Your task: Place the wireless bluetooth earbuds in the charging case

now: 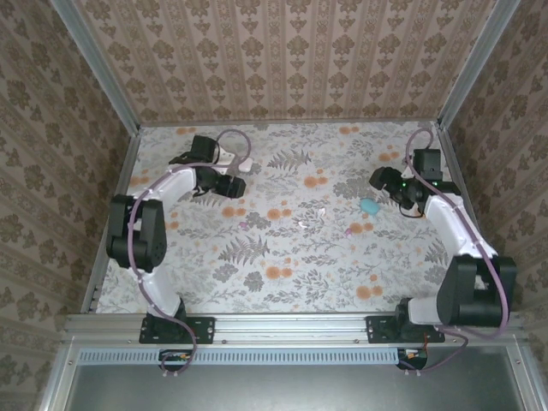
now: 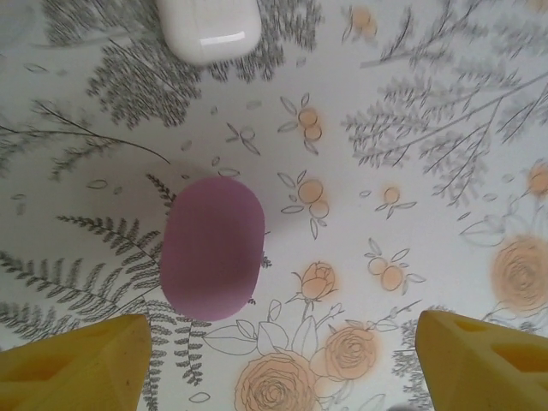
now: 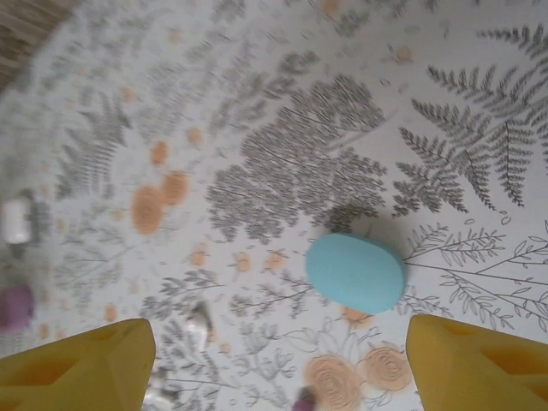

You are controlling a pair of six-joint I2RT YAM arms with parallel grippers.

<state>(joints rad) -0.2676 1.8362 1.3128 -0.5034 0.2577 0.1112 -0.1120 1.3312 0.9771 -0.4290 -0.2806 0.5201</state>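
Surface: flowered table (image 1: 282,287) boxed in by wallpapered walls (image 1: 282,51).
Left gripper (image 2: 278,330): released, fingers spread wide, nothing between them. It hangs above the pink case (image 2: 211,248) without touching it.
Right gripper (image 3: 274,334): likewise released and empty, hanging near the teal case (image 3: 355,272).
Pink case: lying flat with its lid down; contents hidden from me.
White case (image 2: 210,26): just beyond the pink one and apart from it. It looks shut, though part of it is cut off at the frame edge.
Teal case: shut, on the right half of the table; contents hidden.
Earbuds (image 1: 323,211): small loose specks, white and pinkish, scattered mid-table between the pink case and the teal case. They are too small for me to count with confidence.
Progress: I judge the task barely begun, with no case open, no earbud held and none seen seated.
Remaining: open a case, pick up each earbud, seat it.
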